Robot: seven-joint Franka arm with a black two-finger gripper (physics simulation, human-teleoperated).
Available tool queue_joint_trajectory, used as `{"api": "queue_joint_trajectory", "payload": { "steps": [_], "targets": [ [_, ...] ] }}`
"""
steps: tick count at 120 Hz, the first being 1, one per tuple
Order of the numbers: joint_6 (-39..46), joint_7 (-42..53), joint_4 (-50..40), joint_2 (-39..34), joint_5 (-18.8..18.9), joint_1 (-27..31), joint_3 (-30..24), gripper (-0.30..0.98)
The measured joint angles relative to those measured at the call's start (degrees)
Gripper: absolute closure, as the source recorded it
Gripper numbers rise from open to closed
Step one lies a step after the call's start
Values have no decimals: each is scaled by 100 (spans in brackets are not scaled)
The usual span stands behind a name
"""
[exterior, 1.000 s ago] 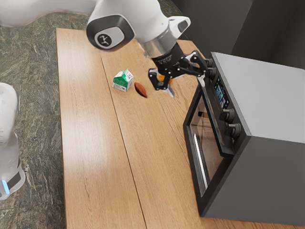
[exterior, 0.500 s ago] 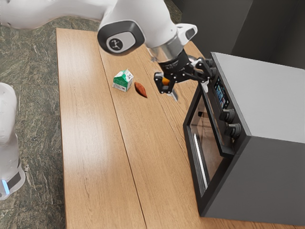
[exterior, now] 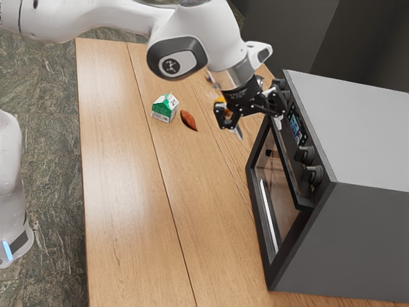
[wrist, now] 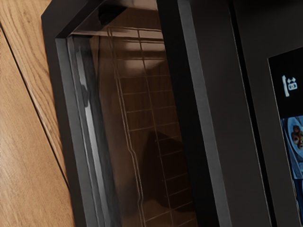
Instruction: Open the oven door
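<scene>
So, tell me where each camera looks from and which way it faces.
Exterior view: above the table, at my arm's side, angled down at the tabletop and oven; my arm and end effector show.
Wrist view: on my hand, looking close at the oven door, with part of the display alongside.
Shared: oven door, display and some tabletop.

High side view angled down, close wrist view, sharing oven door [exterior: 277, 192]

Tabletop [exterior: 118, 147] glare — dim oven glass [wrist: 137, 104]
</scene>
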Motion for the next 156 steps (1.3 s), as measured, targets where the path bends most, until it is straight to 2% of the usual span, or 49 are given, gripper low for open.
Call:
{"api": "queue_joint_trajectory", "payload": {
  "steps": [44,98,156],
  "targets": [
    [18,92,96,110,-8,61,9,0],
    [23,145,-63,230,-311,124,17,0],
    [29,174,-112,332,-407,136,18,2]
  ]
}}
